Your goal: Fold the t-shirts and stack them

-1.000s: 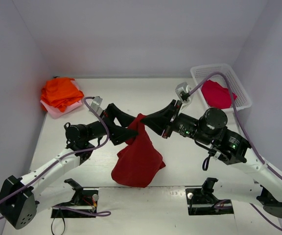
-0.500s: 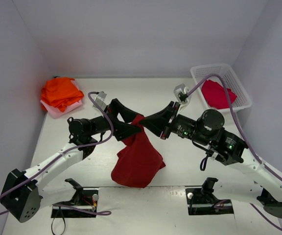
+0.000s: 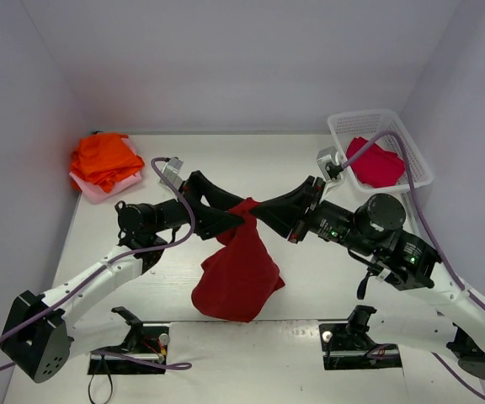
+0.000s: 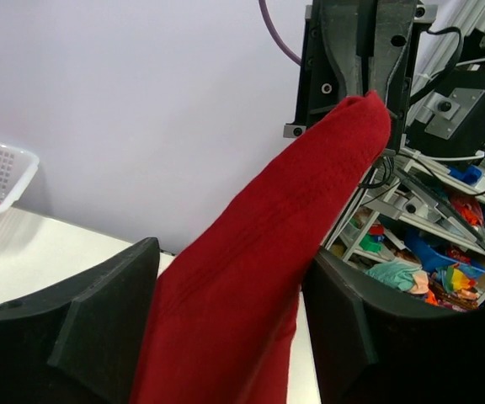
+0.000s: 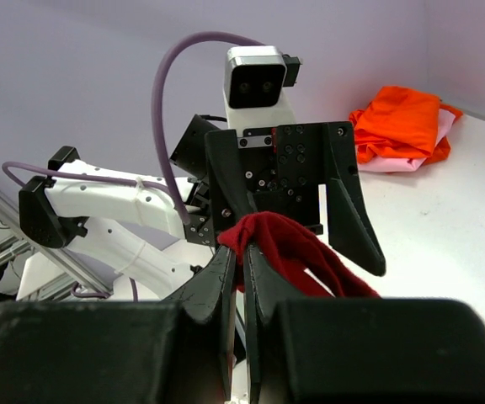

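Observation:
A large dark red t-shirt hangs bunched above the table centre, its lower part resting on the table. My right gripper is shut on the shirt's top corner; the right wrist view shows the jaws pinching red cloth. My left gripper is open, its fingers spread either side of the hanging cloth just below that corner. Bright orange shirts lie folded on a pale pink one at the far left. A crimson shirt lies in the basket.
The white lattice basket stands at the far right corner. White walls close in the back and both sides. Two arm base mounts sit at the near edge. Bare tabletop lies behind the arms.
My right arm has drawn back to the right, carrying the shirt's top corner slightly rightward. My left gripper moved a little forward around the cloth and is closing.

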